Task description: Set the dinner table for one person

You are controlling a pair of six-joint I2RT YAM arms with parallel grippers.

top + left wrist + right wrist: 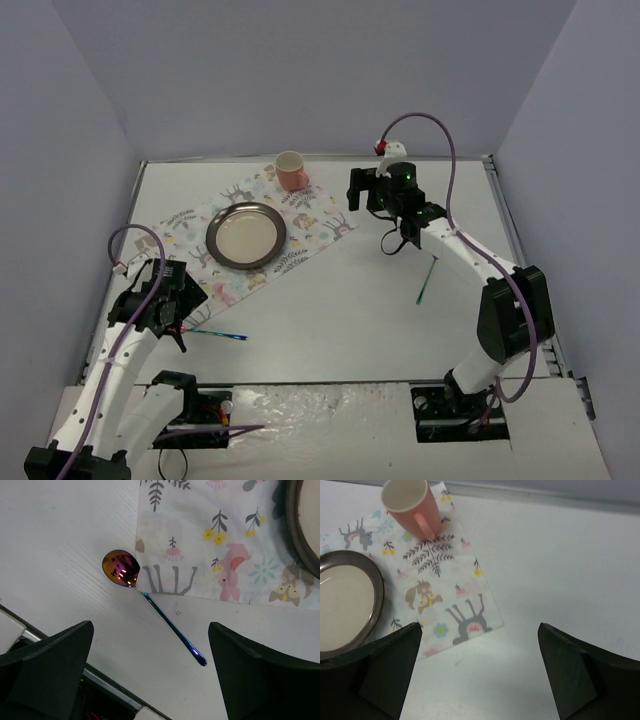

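Observation:
The dinner table (340,320) is a wide white top. On it lies a printed placemat (300,215) bearing a metal-rimmed plate (246,236), with a pink cup (291,171) at its far corner. A blue iridescent spoon (150,602) rests with its bowl touching the placemat (220,540) edge. My left gripper (150,672) hangs open over the spoon's bowl end, holding nothing; from above, that gripper (172,300) is at the left. My right gripper (480,675) is open and empty above bare table, right of the cup (412,507) and plate (345,600); from above it (362,190) sits near the cup.
A thin green utensil (428,280) lies on the table under the right arm. The table's metal edge rail (60,652) runs just behind my left fingers. Grey walls close in the far and side edges.

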